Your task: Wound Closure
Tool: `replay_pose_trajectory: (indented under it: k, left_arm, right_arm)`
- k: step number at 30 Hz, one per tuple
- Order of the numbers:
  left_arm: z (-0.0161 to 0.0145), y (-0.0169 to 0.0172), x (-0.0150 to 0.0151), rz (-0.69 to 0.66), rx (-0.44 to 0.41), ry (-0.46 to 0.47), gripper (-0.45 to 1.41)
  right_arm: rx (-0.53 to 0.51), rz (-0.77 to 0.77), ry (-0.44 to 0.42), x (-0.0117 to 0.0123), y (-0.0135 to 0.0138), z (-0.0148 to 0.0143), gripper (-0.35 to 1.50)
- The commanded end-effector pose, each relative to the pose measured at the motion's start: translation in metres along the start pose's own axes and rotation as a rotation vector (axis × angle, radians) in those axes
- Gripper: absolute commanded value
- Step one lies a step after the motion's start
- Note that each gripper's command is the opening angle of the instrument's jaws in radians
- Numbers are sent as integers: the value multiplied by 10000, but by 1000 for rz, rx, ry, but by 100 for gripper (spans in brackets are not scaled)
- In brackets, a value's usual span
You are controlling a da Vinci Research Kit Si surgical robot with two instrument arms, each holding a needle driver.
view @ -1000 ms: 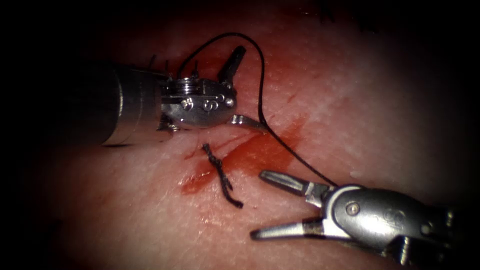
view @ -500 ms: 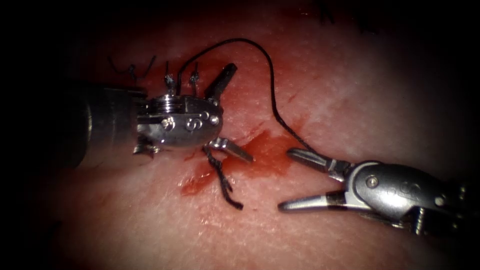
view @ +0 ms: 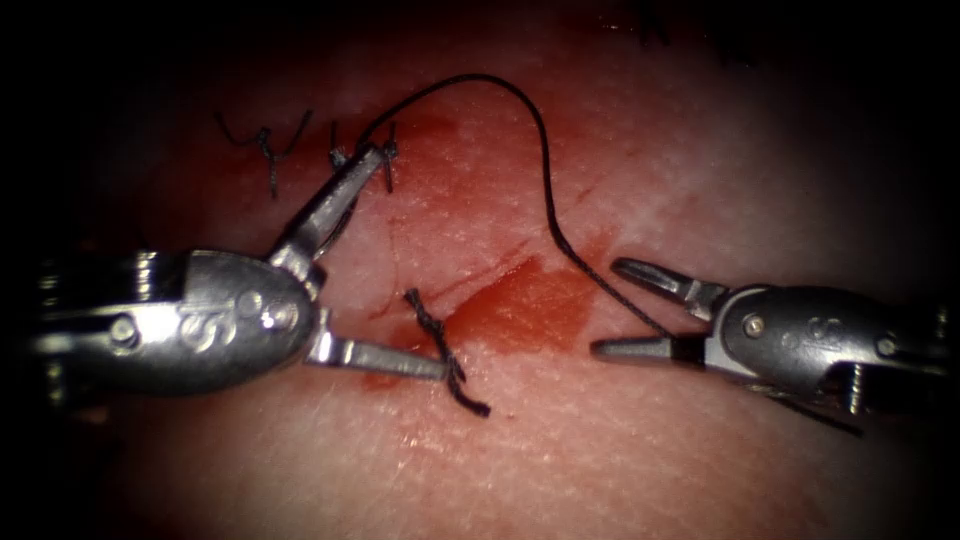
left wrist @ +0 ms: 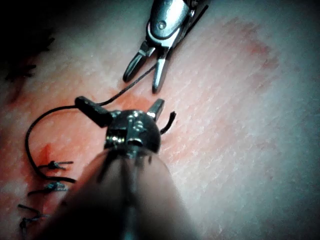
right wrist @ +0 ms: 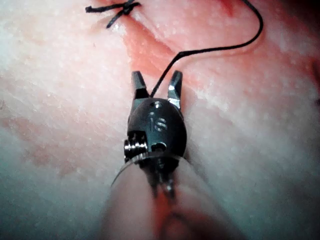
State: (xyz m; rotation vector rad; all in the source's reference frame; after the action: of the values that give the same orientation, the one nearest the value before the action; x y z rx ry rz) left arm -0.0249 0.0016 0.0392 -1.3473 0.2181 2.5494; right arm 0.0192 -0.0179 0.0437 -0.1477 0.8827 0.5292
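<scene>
The left arm's tool (view: 385, 265) lies low and nearly level over the tissue (view: 620, 460), its jaws spread wide and gripping nothing: one jaw points up and away toward the tied stitches (view: 345, 158), the other reaches forward until its tip sits beside the short cut end of thread (view: 445, 352) lying on the red fluid (view: 520, 310). Facing it, well apart, the right arm's tool (view: 625, 308) also comes in almost level, its jaws parted. The long thread (view: 540, 150) arcs from the stitches by the left tool's upper jaw, over and down, and runs in between the right tool's open jaws toward their hinge; I cannot tell whether it is caught there. In the right wrist view the thread (right wrist: 210, 50) passes between those spread jaws. I cannot make out the needle.
</scene>
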Motion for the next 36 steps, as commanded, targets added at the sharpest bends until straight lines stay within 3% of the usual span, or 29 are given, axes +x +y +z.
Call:
replay_pose_trajectory:
  k: [1,5,9,10,12,17,22,27,36]
  left_arm:
    - [3,24,-3,18,-17,-15,111]
    - [5,43,-6,42,5,-61,110]
    - [14,46,-9,60,49,-113,108]
    - [21,46,-11,72,74,-117,108]
    - [30,48,-16,75,105,-109,108]
    - [43,49,-21,78,128,-109,108]
    - [49,47,-25,79,152,-97,101]
    - [56,56,-25,97,151,-75,74]
    - [59,63,-31,135,133,-85,63]
  right_arm:
    - [-35,-69,-26,7,10,0,53]
    - [-103,-188,-99,24,23,-17,53]
    - [-134,-241,-94,50,25,-35,44]
    - [-152,-260,-86,66,27,-46,48]
    - [-140,-237,-56,88,28,-61,63]
    - [-42,-198,8,112,14,-79,68]
    - [-15,-191,21,119,5,-81,68]
    - [-16,-192,25,110,6,-72,68]
    - [-11,-186,24,104,5,-67,68]
